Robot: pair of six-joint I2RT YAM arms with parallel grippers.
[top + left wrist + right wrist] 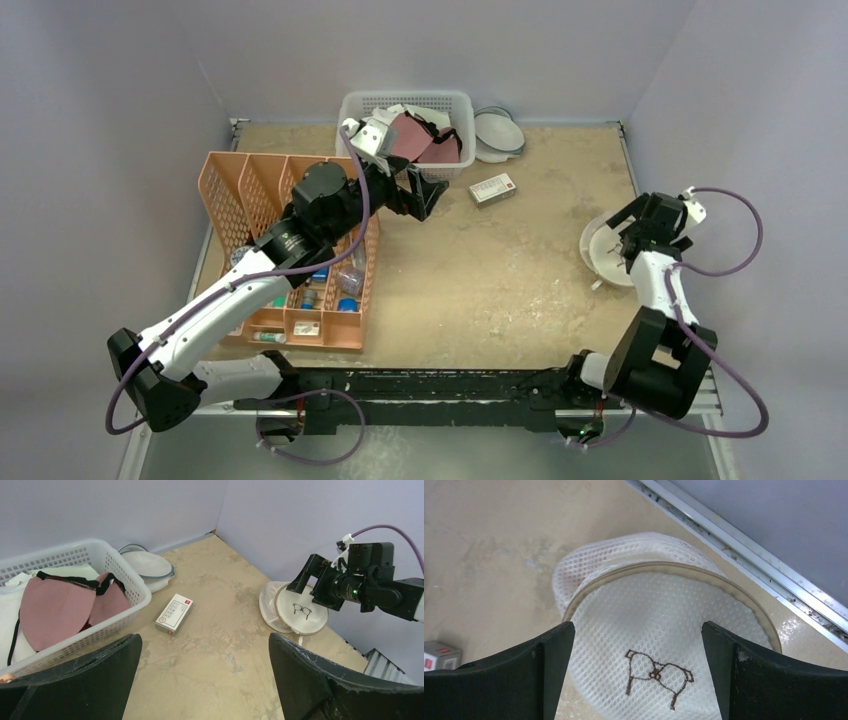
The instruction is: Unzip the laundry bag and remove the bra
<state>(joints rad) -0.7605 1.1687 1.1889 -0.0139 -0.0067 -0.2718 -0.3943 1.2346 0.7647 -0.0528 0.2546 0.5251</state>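
Bag look: laundry bag (659, 625), white mesh, round and domed, tan zip band around the rim, small dark glasses doodle on the flat face; zip looks closed along the arc in view
Bag spot: far right of the desk (500, 270), flat face tipped up toward the right arm, dome side behind it
Inside: can't make out anything through the mesh
Right claw (636, 680): spread wide, one finger either side of the doodle, right over the flat face; gripping nothing; touching the mesh or not, can't tell
Left claw (205, 680): also spread wide, empty, hanging over the desk just in front of the white basket (117, 562), well apart from the bag
Edges: metal rail (744, 552) and the right wall just beyond the bag, pretty tight on that side
Open room: big bare stretch of desk between the bag and the small box (173, 613)
Left side clutter: orange organizer (225, 190) under the left arm, rose cups (60, 610) in the basket, grey-rimmed laundry bags right beside it
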